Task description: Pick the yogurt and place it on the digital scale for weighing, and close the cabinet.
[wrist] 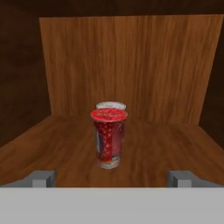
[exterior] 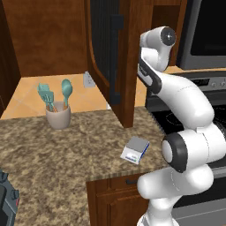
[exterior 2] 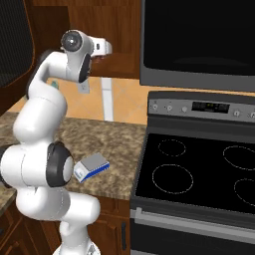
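Arm raised into open cabinet (exterior: 106,53) | gripper (wrist: 111,178) jaws apart, empty | yogurt (wrist: 109,138) red cylindrical, upright on wood shelf

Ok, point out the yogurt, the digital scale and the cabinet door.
yogurt (wrist: 109,138), hand view, red side wall.
digital scale (exterior: 137,145), left base view, grey top plate.
cabinet door (exterior: 102,42), left base view, dark ribbed panel.
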You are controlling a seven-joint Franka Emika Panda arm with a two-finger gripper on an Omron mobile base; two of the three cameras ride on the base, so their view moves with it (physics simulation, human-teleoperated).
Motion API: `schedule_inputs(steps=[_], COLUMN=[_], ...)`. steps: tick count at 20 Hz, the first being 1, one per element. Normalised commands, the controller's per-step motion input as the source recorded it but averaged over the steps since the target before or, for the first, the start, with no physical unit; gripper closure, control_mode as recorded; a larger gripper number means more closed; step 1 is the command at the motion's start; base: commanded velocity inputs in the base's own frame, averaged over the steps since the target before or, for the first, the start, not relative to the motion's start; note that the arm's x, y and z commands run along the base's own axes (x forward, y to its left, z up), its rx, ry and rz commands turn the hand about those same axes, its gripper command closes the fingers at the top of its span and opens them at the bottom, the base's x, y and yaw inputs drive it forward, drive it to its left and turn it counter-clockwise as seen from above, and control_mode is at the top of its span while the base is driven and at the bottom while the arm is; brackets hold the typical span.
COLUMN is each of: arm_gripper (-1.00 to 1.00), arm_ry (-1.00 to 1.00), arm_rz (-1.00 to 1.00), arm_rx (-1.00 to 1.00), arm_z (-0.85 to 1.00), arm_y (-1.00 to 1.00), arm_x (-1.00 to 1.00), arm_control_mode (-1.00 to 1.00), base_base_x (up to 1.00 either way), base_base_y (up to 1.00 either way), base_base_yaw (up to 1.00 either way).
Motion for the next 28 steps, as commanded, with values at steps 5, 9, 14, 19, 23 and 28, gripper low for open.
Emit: schedule_inputs(steps=[5,9,14,19,23,28], arm_gripper=[-1.00,-1.00,-1.00,-1.00,-1.00,-1.00], arm_ry=[0.00,0.00,0.00,0.00,0.00,0.00], arm_rz=[0.00,0.00,0.00,0.00,0.00,0.01], arm_rx=[0.00,0.00,0.00,0.00,0.00,0.00], arm_z=[0.00,0.00,0.00,-0.02,-0.08,-0.17], arm_y=[0.06,0.15,0.10,0.09,0.07,0.04], arm_x=[0.35,0.22,0.42,0.40,0.36,0.32], arm_control_mode=[-1.00,-1.00,-1.00,-1.00,-1.00,-1.00], base_base_x=[0.00,0.00,0.00,0.00,0.00,0.00], base_base_y=[0.00,0.00,0.00,0.00,0.00,0.00], base_base_yaw=[0.00,0.00,0.00,0.00,0.00,0.00])
